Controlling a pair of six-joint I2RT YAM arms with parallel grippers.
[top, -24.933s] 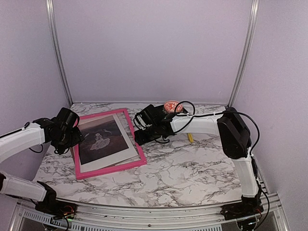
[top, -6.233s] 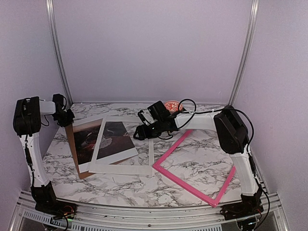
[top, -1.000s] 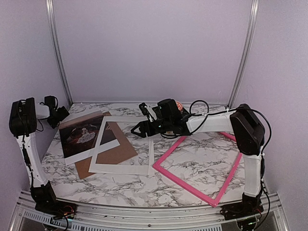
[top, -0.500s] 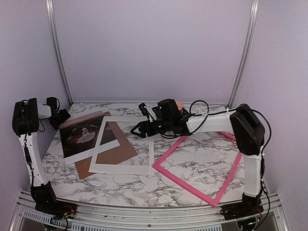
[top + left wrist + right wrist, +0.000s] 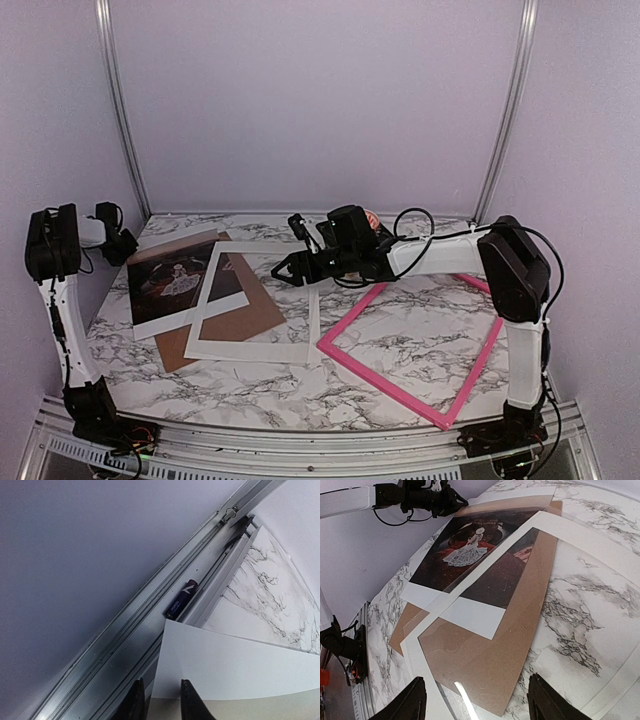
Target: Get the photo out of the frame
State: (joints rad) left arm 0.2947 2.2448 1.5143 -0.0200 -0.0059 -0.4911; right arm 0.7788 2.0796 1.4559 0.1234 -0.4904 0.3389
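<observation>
Left gripper [image 5: 162, 702]: jaws drawn narrow, but a gap shows between them. The white corner edge of the photo [image 5: 172, 283] runs down into that gap, and no firm pinch is evident. Right gripper [image 5: 480, 707]: jaws wide apart, holding nothing, hovering above the white mat [image 5: 255, 348] and the brown backing board [image 5: 250, 312]. The photo lies picture side up at the left of the marble-patterned table [image 5: 300, 405]. Its far-left corner is at the left gripper, and its right part is tucked beneath the mat's left strip and rests across the board. The pink frame [image 5: 400, 385] lies flat on the right side of the table, well apart from the photo, with nothing inside it. A small battery [image 5: 181, 600] sits in the wall rail beyond the corner. Assessment: removal from the frame looks effectively done, and the step in hand is securing the photo's corner to draw it free of the mat. The next move calls for full closure on the margin only, then a low pull away from the mat. The right gripper is free to hold the mat down. Risk: creasing the corner.
</observation>
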